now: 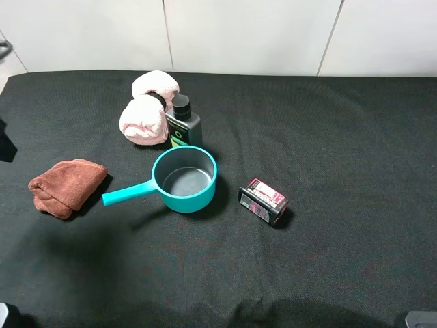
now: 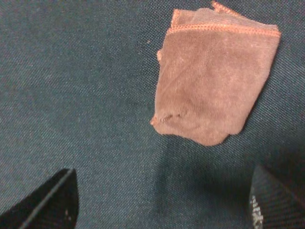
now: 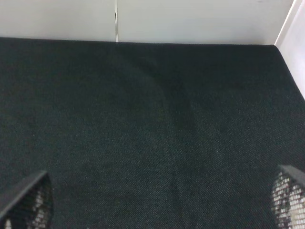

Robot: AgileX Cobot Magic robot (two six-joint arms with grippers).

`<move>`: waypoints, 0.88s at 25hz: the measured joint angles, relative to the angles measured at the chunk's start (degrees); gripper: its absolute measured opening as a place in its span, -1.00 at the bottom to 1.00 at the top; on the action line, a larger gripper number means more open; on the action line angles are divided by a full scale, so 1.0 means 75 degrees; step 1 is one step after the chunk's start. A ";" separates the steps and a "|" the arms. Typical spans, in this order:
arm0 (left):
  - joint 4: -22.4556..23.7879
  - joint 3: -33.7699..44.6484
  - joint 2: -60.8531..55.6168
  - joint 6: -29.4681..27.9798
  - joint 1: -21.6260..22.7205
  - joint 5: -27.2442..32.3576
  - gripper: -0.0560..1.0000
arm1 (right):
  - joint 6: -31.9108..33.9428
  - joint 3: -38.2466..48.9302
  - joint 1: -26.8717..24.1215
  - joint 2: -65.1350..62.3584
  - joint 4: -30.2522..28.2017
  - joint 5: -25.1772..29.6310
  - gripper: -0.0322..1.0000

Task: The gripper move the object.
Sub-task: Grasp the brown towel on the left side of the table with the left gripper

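Note:
A folded brown cloth (image 1: 66, 186) lies at the left of the black table. In the left wrist view the brown cloth (image 2: 217, 78) lies flat, and my left gripper (image 2: 162, 205) hangs above the table short of it, open and empty, fingertips (image 2: 52, 202) wide apart. My right gripper (image 3: 159, 200) is open and empty over bare black cloth, with its fingertips (image 3: 28, 202) at the frame's lower corners. Neither gripper shows clearly in the exterior high view.
A teal saucepan (image 1: 183, 180) with its handle pointing left stands mid-table. Behind it are a dark bottle (image 1: 182, 121) and a rolled pink towel (image 1: 145, 111). A small black and pink box (image 1: 263, 201) lies right of the pan. A white wall (image 1: 239, 34) backs the table.

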 joint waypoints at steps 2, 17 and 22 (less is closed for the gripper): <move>0.0000 0.0000 0.0341 0.0000 0.0000 -0.0216 0.56 | 0.0000 0.0000 0.0000 0.0000 0.0000 0.0000 0.41; 0.0039 -0.0006 0.2157 0.0523 -0.0618 -0.1340 0.56 | 0.0000 0.0000 0.0000 0.0000 0.0000 0.0000 0.41; 0.0093 -0.0006 0.2635 0.0579 -0.0893 -0.1452 0.56 | 0.0000 0.0000 0.0000 0.0000 0.0000 0.0000 0.41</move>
